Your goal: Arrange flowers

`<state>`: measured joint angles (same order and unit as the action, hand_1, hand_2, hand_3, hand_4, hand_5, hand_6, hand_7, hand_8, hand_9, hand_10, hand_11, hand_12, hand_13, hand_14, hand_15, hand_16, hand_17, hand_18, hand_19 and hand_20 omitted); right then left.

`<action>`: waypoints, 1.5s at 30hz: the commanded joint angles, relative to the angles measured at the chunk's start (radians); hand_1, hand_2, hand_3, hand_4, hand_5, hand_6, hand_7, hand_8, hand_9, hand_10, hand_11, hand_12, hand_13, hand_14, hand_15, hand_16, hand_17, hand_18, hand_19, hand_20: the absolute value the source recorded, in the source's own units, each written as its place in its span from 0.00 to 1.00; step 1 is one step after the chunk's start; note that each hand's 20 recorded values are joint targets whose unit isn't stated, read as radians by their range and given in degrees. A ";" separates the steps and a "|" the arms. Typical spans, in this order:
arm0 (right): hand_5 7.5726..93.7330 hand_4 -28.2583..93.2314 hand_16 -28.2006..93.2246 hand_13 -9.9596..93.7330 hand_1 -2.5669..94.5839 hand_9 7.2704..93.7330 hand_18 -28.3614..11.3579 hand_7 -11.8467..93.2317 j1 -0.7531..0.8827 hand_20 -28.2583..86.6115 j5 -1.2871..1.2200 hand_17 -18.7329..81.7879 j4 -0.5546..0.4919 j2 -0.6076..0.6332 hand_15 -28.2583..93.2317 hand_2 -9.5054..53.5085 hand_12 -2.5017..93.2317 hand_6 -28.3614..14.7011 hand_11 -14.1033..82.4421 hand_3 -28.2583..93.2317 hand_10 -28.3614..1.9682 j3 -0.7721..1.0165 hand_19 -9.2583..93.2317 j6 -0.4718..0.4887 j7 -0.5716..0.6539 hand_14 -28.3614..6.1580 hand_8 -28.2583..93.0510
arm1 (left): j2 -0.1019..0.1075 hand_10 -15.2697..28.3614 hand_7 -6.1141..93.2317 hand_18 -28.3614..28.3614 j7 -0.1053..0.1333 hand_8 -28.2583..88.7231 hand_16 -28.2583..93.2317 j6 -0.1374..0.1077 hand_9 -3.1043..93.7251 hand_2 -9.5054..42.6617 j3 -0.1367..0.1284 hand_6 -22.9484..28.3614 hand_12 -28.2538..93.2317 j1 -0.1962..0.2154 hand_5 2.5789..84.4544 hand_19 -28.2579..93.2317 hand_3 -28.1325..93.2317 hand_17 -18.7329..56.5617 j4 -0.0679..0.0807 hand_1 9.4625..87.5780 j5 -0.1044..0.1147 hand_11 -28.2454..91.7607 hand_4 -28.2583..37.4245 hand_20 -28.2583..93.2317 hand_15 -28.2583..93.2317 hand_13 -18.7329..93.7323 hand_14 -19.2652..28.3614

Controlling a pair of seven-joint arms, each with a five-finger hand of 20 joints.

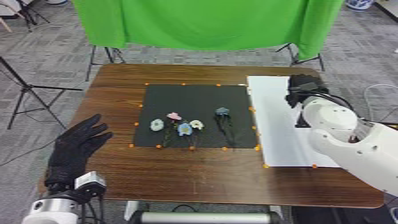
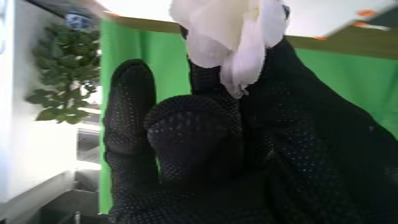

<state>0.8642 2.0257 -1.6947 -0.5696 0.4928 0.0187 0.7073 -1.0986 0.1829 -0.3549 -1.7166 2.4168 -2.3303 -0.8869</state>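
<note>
My right fingers (image 2: 188, 132) are pinching a white, soft-petalled flower (image 2: 235, 35) at their tips, near the white rectangular sheet (image 1: 277, 127). My left fingers (image 1: 82, 136) are hanging loosely spread, empty. Probably I'm doing the placing step; next move is calling for carrying it left to the square black mat (image 1: 178, 97), beside the dusty-blue flower (image 1: 222, 111), petals uncrushed.

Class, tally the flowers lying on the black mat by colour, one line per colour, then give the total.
Pink flower: 1
Blue flowers: 2
White or whitish flowers: 2
Total on the black mat: 5
</note>
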 commanded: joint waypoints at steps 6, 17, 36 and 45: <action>0.82 0.00 0.37 0.91 0.58 0.99 0.28 0.43 0.183 0.28 0.033 0.58 -0.146 -0.103 0.85 0.00 0.38 0.70 0.28 0.92 0.71 0.128 1.00 0.050 -0.106 0.79 0.21 | -0.009 0.81 0.22 0.90 -0.015 0.15 0.14 0.012 0.42 0.30 -0.006 0.68 0.30 0.004 0.48 0.73 0.91 0.13 -0.004 0.20 -0.006 0.47 0.12 0.24 0.69 0.43 0.97; 0.81 0.00 0.37 0.90 0.58 0.99 0.28 0.43 0.225 0.28 0.043 0.58 -0.171 -0.152 0.85 0.00 0.38 0.70 0.29 0.92 0.71 0.113 1.00 0.047 -0.113 0.78 0.22 | -0.009 0.81 0.22 0.90 -0.011 0.15 0.14 0.012 0.42 0.30 -0.008 0.68 0.30 0.010 0.48 0.73 0.91 0.13 -0.002 0.20 -0.004 0.47 0.12 0.24 0.69 0.43 0.97; 0.81 0.00 0.37 0.90 0.58 0.99 0.28 0.43 0.180 0.27 0.051 0.57 -0.177 -0.155 0.86 0.00 0.38 0.70 0.29 0.92 0.71 0.073 1.00 0.007 -0.096 0.78 0.21 | -0.012 0.81 0.22 0.90 -0.034 0.15 0.14 0.023 0.42 0.30 -0.013 0.68 0.30 0.002 0.48 0.73 0.91 0.13 -0.001 0.20 -0.012 0.47 0.12 0.24 0.69 0.43 0.97; 0.79 0.00 0.36 0.89 0.55 0.96 0.26 0.41 0.222 0.26 0.012 0.55 -0.191 -0.161 0.85 0.00 0.37 0.68 0.29 0.92 0.68 0.089 1.00 0.046 -0.058 0.74 0.21 | -0.011 0.81 0.22 0.90 -0.043 0.15 0.14 0.023 0.42 0.30 -0.017 0.68 0.30 0.004 0.48 0.74 0.91 0.13 -0.003 0.20 -0.015 0.47 0.12 0.24 0.69 0.43 0.97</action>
<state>1.0560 2.0540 -1.8653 -0.7314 0.5807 0.0479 0.6220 -1.1059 0.1461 -0.3381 -1.7282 2.4054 -2.3303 -0.8984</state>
